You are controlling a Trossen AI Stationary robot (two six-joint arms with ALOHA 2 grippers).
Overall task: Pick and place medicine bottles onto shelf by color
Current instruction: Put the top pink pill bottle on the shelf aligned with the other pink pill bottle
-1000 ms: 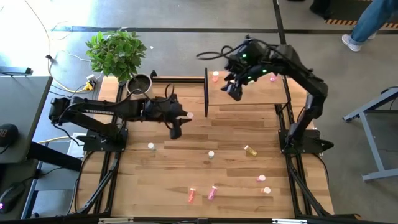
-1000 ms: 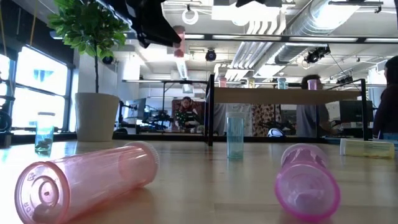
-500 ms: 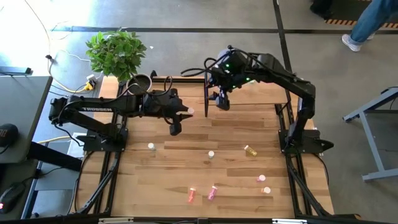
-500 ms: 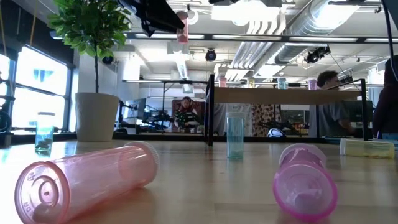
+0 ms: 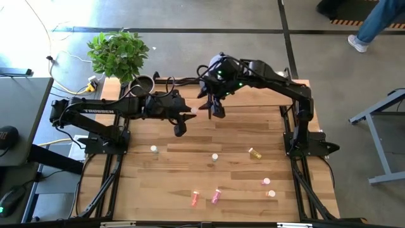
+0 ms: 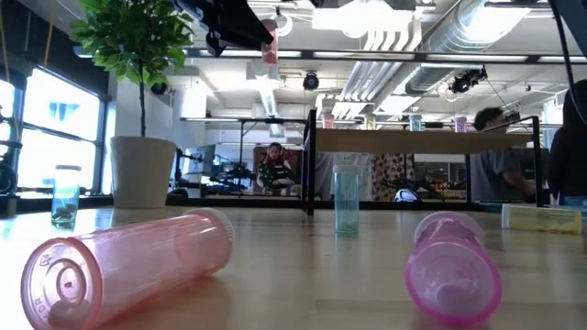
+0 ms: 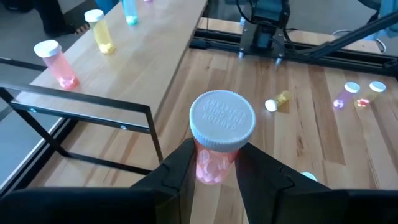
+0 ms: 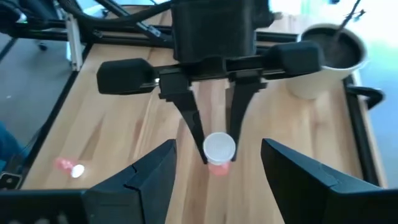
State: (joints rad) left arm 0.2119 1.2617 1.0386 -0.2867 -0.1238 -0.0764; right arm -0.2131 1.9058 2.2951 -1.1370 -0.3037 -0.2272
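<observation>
My left gripper [image 5: 185, 118] is shut on a pink medicine bottle with a white cap [image 7: 221, 122], held in the air above the table's middle, left of the shelf [image 5: 259, 98]. My right gripper [image 5: 213, 109] stands open just right of that bottle and faces it; in the right wrist view its fingers [image 8: 149, 174] stand wide on either side of the cap [image 8: 219, 148] without touching. On the shelf board stand a pink bottle [image 7: 57, 62], a yellow one [image 7: 99, 30] and a pale green one [image 7: 129, 9]. Several more bottles lie on the table [image 5: 214, 157]. My left gripper pinches the pink bottle's body just under the cap [image 7: 211, 165] between its two fingers [image 7: 180, 163]. The fingers come from the table's left, slanting down. The bottle is lifted clear of the table, about upright with its cap on top.
A potted plant [image 5: 119, 54] stands at the far left corner. Loose bottles lie near the front: two pink ones [image 5: 195, 199], a yellow one [image 5: 254, 153] and others [image 5: 268, 187]. Black shelf posts [image 5: 209, 95] rise beside the grippers. People show beyond the table.
My right gripper has swung from above the shelf toward the table's left and down, rolling as it came, and now faces the bottle in my left gripper. It has stayed open. My left gripper has risen slightly with the bottle, then held still.
</observation>
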